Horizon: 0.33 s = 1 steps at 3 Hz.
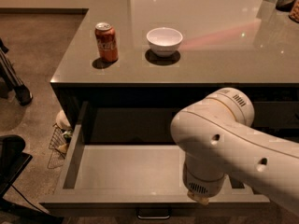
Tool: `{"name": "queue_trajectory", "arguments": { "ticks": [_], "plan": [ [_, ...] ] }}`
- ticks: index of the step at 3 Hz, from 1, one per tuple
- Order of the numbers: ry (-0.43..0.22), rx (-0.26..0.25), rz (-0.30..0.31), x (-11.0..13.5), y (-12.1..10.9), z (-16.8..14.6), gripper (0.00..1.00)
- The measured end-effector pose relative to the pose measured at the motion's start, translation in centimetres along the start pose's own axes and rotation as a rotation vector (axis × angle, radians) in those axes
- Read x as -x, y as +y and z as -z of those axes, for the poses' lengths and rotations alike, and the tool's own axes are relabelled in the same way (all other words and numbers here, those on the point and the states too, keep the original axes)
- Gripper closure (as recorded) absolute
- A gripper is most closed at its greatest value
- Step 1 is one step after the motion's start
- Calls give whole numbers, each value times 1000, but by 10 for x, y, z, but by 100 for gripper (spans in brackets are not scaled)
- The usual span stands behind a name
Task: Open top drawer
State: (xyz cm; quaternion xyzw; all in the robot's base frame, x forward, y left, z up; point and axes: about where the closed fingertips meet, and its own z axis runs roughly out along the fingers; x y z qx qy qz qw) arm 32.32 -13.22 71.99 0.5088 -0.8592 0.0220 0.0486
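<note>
The top drawer [126, 171] stands pulled far out from under the grey counter, its pale grey inside bare. Its metal bar pull [153, 214] shows at the bottom edge of the camera view. My white arm comes in from the right and bends down over the drawer's front rim. My gripper [202, 200] is at the rim, right of the pull, mostly hidden under the wrist.
On the counter [210, 36] stand a red soda can [106, 42] and a white bowl [164, 41]. A wire basket [60, 140] sits on the floor left of the drawer. A dark object [9, 160] is at the lower left.
</note>
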Motion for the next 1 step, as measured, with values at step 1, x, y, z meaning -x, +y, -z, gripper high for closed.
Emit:
{"name": "queue_trajectory", "arguments": {
  "ticks": [1],
  "plan": [
    [-1, -7, -9, -1, 1, 3, 82]
  ]
}}
